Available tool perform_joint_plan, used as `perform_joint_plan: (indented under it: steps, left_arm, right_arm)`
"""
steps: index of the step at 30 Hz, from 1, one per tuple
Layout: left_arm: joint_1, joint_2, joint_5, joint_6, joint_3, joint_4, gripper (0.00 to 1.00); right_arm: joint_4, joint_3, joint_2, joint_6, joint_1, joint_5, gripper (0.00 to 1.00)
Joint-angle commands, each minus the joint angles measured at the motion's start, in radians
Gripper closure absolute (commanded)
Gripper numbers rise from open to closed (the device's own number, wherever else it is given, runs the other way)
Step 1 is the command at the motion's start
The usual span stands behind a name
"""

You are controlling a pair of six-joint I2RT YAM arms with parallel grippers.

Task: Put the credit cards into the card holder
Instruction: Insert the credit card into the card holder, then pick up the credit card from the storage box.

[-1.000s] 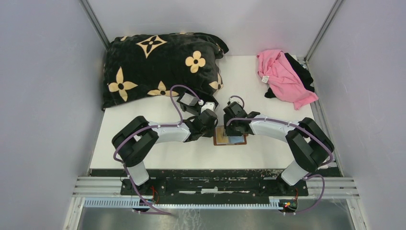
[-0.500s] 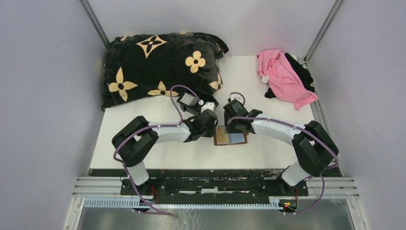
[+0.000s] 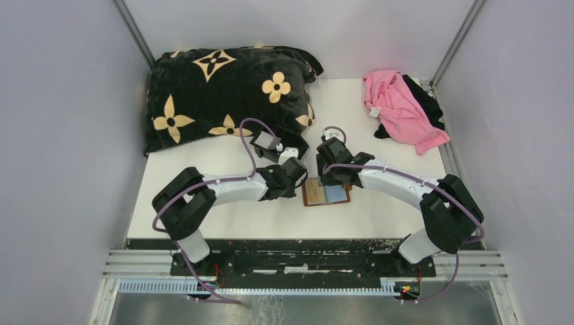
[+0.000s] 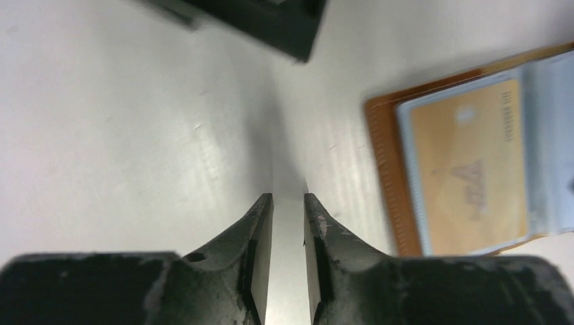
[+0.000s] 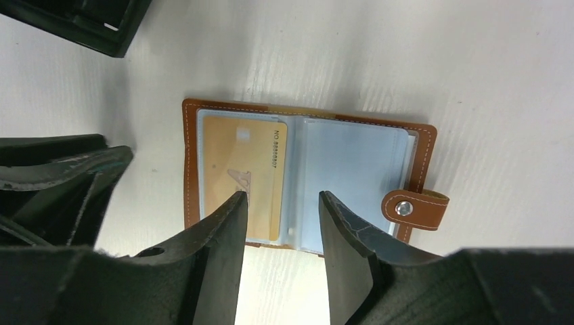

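From above: shows the card holder [image 3: 326,193] spread open and flat on the worktop [image 3: 379,217], near the front edge and between the two arms. Puts the left gripper [image 3: 298,183] just beside its left edge and the right gripper [image 3: 330,181] over its far edge, the two heads near each other. Places the black flowered blanket [image 3: 223,88] and the pink cloth [image 3: 399,108] well apart at the back.

From the left wrist: finds the jaws set at a narrow slit, filled by a pale strip; that is bare worktop, not pale cards held edge-on. Catches the holder's brown left border off to the right, with the orange-tan card [image 4: 467,169] lying in its clear pocket.

From the right wrist: has the jaws moderately apart, gripping nothing, poised over the lower middle of the open holder. Shows the orange-tan card seated in the left sleeve, what looks like the grey-blue card [image 5: 352,172] in the right sleeve, and the snap tab [image 5: 413,208] lying out to the right. No loose stack in sight.

Likely trouble: could skid or fold the unanchored holder by pressing on one leaf; could drag the orange-tan card back out by catching its exposed edge; could knock the two grippers together by working this near.
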Motion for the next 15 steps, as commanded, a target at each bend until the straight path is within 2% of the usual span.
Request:
perform_joint_plan:
  steps: [1, 6, 9, 15]
  left_arm:
    - [0.002, -0.117, -0.138, 0.008, 0.002, -0.164, 0.64]
    - [0.002, -0.254, -0.196, -0.033, -0.031, -0.185, 0.37]
    - [0.003, -0.321, -0.248, -0.078, -0.046, -0.219, 0.02]
    - [0.071, -0.370, -0.231, -0.163, -0.066, -0.259, 0.01]
  right_arm:
    - [0.004, 0.045, -0.066, -0.065, 0.006, 0.039, 0.51]
    - [-0.010, 0.087, -0.059, -0.117, 0.005, 0.041, 0.50]
    - [-0.021, 0.130, -0.046, -0.138, 0.005, 0.060, 0.50]
    - [-0.023, 0.185, -0.019, -0.173, 0.006, 0.072, 0.50]
